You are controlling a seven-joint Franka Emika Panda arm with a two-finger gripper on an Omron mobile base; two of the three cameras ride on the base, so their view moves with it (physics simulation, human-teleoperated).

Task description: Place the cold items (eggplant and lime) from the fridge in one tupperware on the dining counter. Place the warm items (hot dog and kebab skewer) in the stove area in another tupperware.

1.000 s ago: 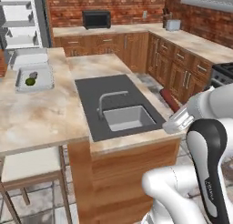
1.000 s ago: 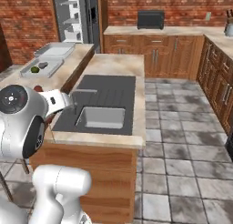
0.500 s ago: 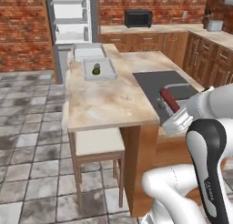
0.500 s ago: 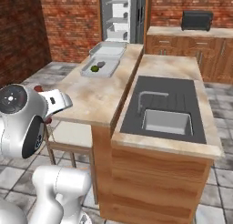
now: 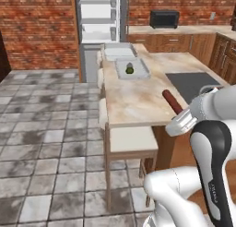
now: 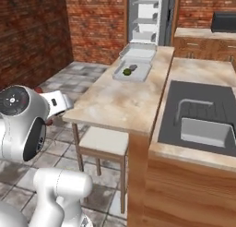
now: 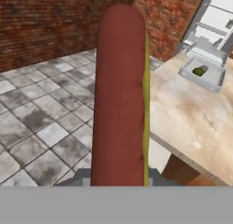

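Observation:
A long red-brown hot dog point(image 7: 119, 95) with a yellow stripe stands between the fingertips of my gripper point(image 7: 119, 178), which is shut on it. From the left base, the hot dog point(image 5: 171, 101) sticks out of the gripper point(image 5: 178, 112) over the near edge of the dining counter point(image 5: 138, 99). At the counter's far end sits a clear tupperware point(image 5: 140, 74) holding a green lime point(image 5: 130, 70) and a dark eggplant point(image 5: 129, 64). A second tupperware point(image 5: 119, 50) stands just behind it. Both containers point(image 6: 140, 76) point(image 6: 137, 50) also show from the right base. No kebab skewer is in sight.
A stool point(image 5: 131, 140) is tucked under the counter's near side. A sink point(image 6: 203, 131) is set into the island to the right. An open fridge point(image 5: 99, 18) stands beyond the counter, with a microwave point(image 5: 164, 19) on the back counter. Tiled floor point(image 5: 46, 129) lies to the left.
The whole scene has swung as the base drove: the sink slid right and the dining counter and fridge came to the centre. The hot dog stays in the gripper.

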